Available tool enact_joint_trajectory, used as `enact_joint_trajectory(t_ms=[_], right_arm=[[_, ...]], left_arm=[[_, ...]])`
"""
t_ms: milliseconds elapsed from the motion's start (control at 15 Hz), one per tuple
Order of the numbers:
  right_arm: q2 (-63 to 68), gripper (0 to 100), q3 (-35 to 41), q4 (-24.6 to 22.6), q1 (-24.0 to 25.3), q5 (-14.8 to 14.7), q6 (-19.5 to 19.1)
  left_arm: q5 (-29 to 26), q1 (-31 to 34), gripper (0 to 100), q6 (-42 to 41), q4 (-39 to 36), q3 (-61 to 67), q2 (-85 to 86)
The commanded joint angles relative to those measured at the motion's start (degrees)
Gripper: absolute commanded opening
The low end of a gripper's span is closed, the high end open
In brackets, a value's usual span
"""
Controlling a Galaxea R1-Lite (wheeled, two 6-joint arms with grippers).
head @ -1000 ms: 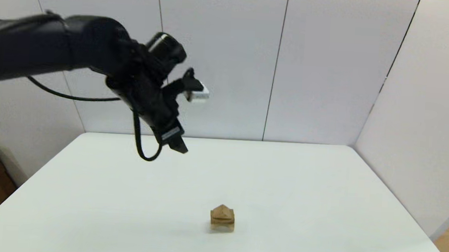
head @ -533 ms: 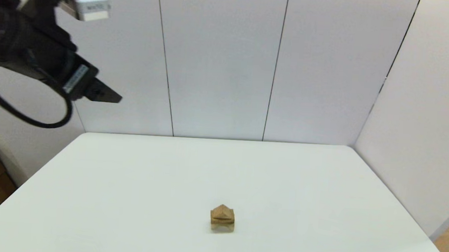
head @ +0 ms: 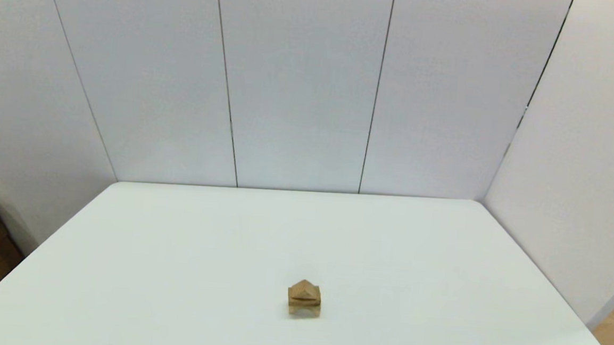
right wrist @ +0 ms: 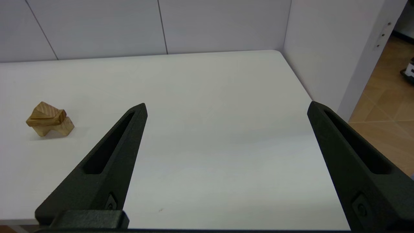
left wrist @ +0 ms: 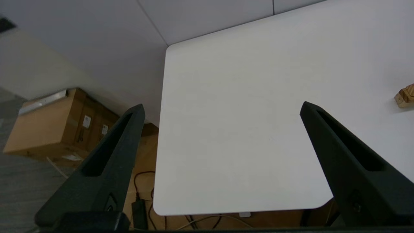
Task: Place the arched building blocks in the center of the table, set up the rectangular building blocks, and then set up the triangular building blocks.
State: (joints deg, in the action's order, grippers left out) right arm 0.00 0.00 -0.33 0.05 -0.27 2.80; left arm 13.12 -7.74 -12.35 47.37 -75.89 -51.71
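Head view: a small stack of three wooden blocks is seen on the table, near its middle and toward the robot's edge. The arched building blocks are set at the base with the cut-out facing down, the rectangular building blocks are laid flat across the top of the arch, and the triangular building blocks are seated on the slab with the ridge pointing up. Neither arm is seen in this view. From the left wrist view, the left gripper is held above the table's left edge, its two black fingers spread wide with nothing between them; only a corner of the stack is caught at the frame's border, well apart from both fingers and outside the gap. A cardboard box and some cables are seen on the floor beside the table. From the right wrist view, the right gripper is likewise held over the table's near right part, its fingers parted wide and empty. The stack is shown well apart from the fingertips, off to the robot's left of them and outside the gap, with the slab sitting slightly askew on the arch.
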Motion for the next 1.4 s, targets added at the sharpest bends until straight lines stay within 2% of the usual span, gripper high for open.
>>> enact_joint_trajectory(t_ms=[67,267,533,933,1067,1200,1400], right_arm=[[0.0,100,0.0,-0.02,-0.05,0.0,0.01],[0.0,100,0.0,-0.02,-0.05,0.0,0.01],[0.0,100,0.0,-0.02,-0.05,0.0,0.01],[0.0,100,0.0,-0.02,0.04,0.0,0.01],[0.0,100,0.0,-0.02,0.04,0.0,0.01],[0.0,100,0.0,-0.02,0.04,0.0,0.01],[0.0,100,0.0,-0.02,0.04,0.0,0.01]], left_arm=[[-0.2,3.26,100,3.74,-9.49,18.49,19.37],[-0.2,3.26,100,6.81,-23.73,28.51,23.59],[-0.2,3.7,100,9.54,-47.11,42.31,25.17],[-0.29,4.31,100,10.24,-51.5,58.66,36.33],[-0.46,5.54,100,10.24,-57.66,64.28,38.0],[-3.62,6.6,100,10.42,-62.05,68.59,40.55],[-5.12,7.13,100,10.77,-62.4,72.46,45.47]])
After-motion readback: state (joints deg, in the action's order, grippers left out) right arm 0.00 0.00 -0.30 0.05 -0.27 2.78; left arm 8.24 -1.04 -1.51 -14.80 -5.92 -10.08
